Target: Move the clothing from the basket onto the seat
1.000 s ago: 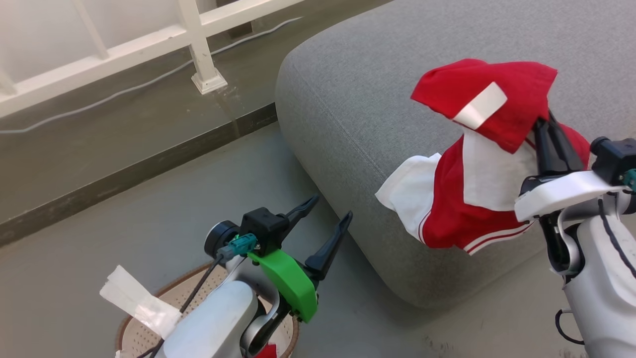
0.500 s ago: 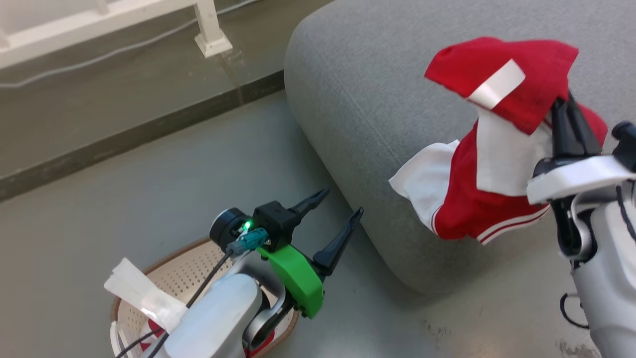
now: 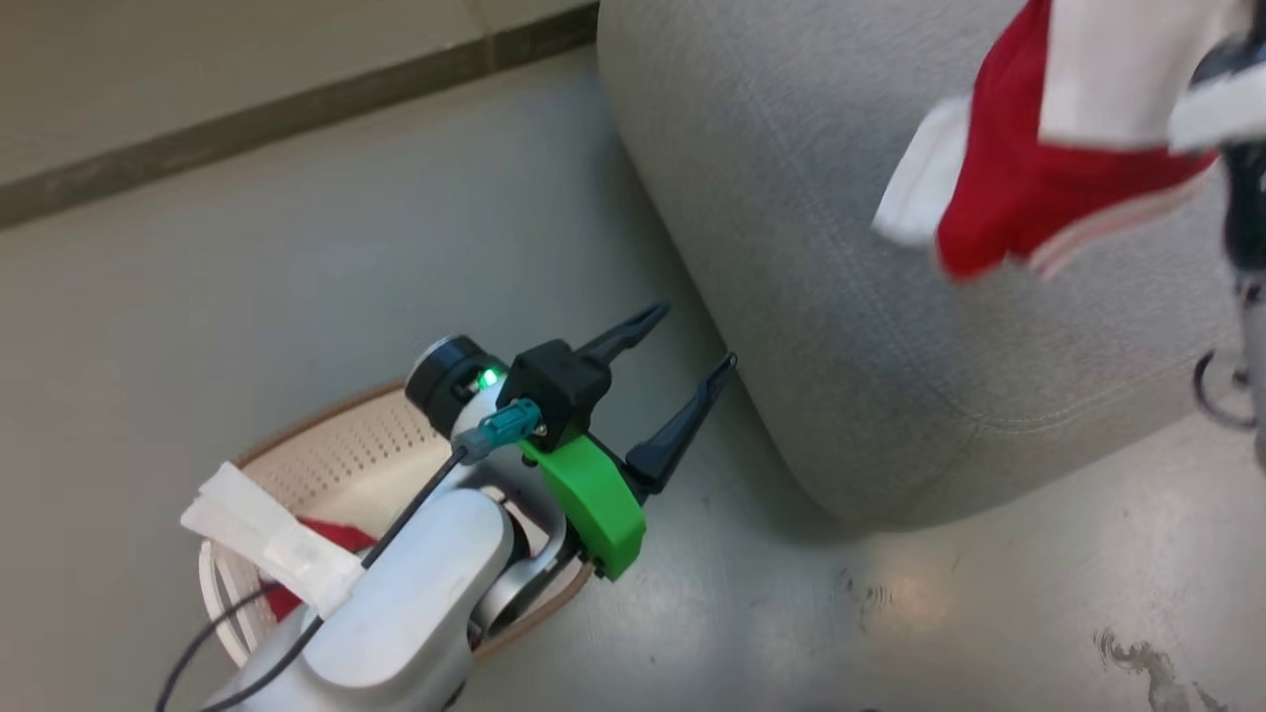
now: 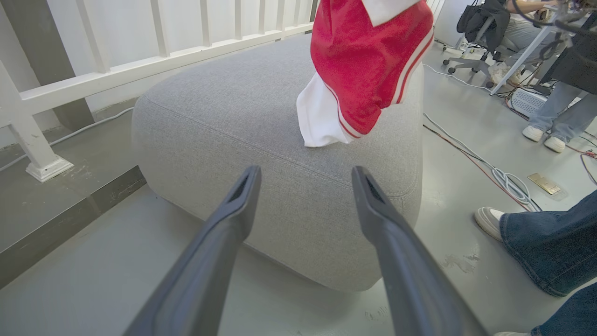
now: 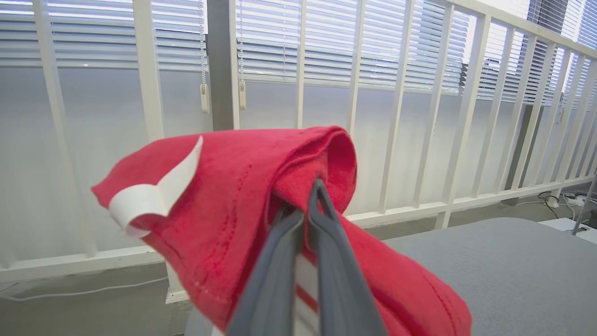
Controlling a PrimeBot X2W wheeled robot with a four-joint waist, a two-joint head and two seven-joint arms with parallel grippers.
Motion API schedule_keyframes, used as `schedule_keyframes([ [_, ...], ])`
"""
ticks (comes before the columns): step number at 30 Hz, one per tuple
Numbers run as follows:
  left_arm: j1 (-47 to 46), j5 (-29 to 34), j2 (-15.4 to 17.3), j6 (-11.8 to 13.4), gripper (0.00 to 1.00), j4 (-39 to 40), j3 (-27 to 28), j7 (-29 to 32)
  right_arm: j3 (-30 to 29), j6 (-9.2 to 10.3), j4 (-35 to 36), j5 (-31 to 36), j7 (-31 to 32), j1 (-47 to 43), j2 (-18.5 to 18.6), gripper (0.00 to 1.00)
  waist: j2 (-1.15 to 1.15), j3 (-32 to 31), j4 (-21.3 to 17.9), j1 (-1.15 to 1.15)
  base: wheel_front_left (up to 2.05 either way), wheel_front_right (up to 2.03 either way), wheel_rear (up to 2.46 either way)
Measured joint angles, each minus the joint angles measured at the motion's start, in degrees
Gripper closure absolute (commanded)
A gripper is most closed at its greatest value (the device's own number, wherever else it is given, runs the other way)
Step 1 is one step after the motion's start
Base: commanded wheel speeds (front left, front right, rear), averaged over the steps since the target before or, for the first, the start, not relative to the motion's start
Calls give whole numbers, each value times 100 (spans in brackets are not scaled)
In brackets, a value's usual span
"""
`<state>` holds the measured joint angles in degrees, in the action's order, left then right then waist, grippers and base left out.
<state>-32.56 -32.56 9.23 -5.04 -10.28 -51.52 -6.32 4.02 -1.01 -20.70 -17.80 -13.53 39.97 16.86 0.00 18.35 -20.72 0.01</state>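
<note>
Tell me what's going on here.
The robot is shifting clothes from a seat to a basket. Its right end effector is shut on a red and white garment, held up over the grey seat and not yet set down. The left end effector is open and empty, above the basket on the floor, where more red fabric lies.

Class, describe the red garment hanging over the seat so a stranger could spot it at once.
Find the large grey seat. Over it hangs a red garment with white trim, pinched in the shut right gripper. Unlike the red clothing lying in the basket on the floor, it is held in the air.
</note>
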Motion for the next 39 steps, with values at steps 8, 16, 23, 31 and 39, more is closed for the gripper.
schedule_keyframes([
  [8, -427, 220, 83, 0, 0, 421, -12, 282, -358, 60, -377, -144, 220, 1077, 248, 100, 0, 701, 290, 0, 0, 0, 0],
  [16, -788, 310, 98, 0, 0, 773, 4, 424, -654, 213, -713, -201, 364, 1865, 634, 100, 0, 1333, 598, 0, 0, 0, 0],
  [23, -968, 483, 230, 0, 0, 947, 99, 479, -776, 372, -1085, -188, 404, 2218, 865, 100, 0, 1821, 855, 0, 0, 0, 0],
  [31, -1037, 536, 318, 46, 0, 1127, 153, 555, -871, 466, -1690, -192, 396, 2218, 799, 100, 0, 2229, 1039, -1, 0, 0, 0],
  [39, -1078, 563, 424, 51, 0, 1194, 136, 587, -876, 516, -2202, -237, 218, 2195, 505, 100, 0, 2441, 1048, 0, 0, 0, 0],
])
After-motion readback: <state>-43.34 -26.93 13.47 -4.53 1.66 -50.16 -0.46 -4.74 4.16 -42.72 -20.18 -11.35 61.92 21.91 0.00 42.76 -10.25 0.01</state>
